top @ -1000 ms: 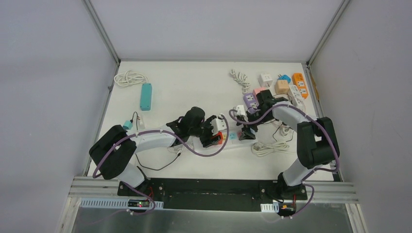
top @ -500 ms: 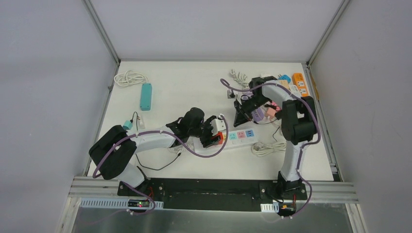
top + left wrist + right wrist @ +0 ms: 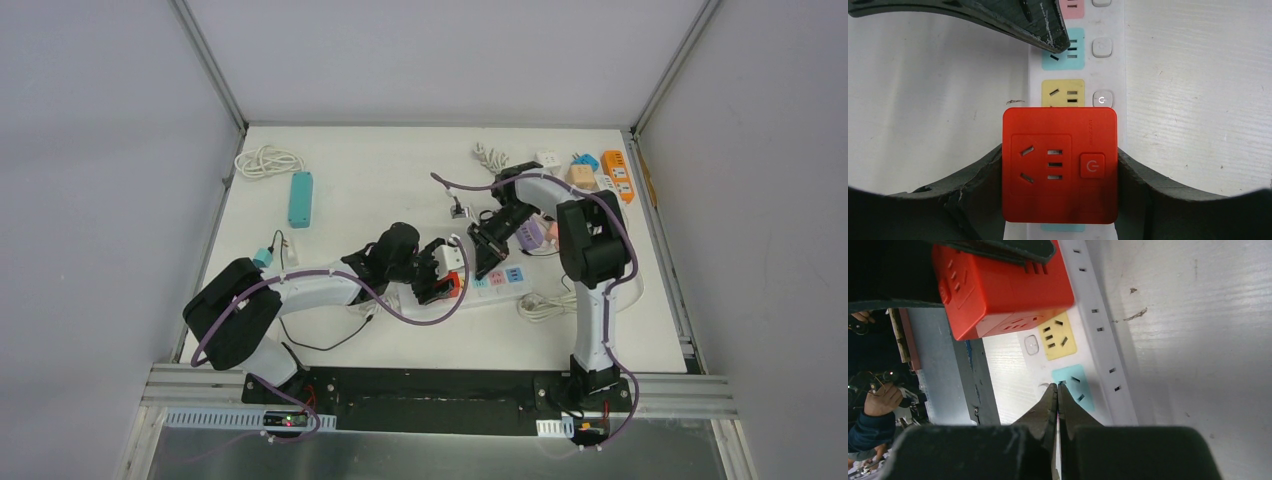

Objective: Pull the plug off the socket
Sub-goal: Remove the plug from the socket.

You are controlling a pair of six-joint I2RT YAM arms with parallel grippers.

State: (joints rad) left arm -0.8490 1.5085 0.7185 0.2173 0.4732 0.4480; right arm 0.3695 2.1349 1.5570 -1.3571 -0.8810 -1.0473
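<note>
The plug (image 3: 1059,165) is a red cube with its own socket face and a power button. It sits plugged into the white power strip (image 3: 1108,65), the socket. My left gripper (image 3: 1059,172) is shut on the plug, with one dark finger (image 3: 978,185) against each side. From above, the plug (image 3: 452,285) shows near the strip's (image 3: 505,280) middle. My right gripper (image 3: 1057,386) is shut on nothing. Its tips point down onto the strip (image 3: 1098,330) at the teal outlet (image 3: 1075,387), just beside the plug (image 3: 1003,285).
A yellow outlet (image 3: 1058,335) lies between the plug and the teal one. Several coloured adapters (image 3: 580,175) crowd the back right. A white cable coil (image 3: 545,305) lies by the strip's right end. At the back left are a teal strip (image 3: 300,198) and a coiled cable (image 3: 268,160).
My right gripper turned above the power strip, and its jaws went from open to shut. The left gripper and plug have not moved.
</note>
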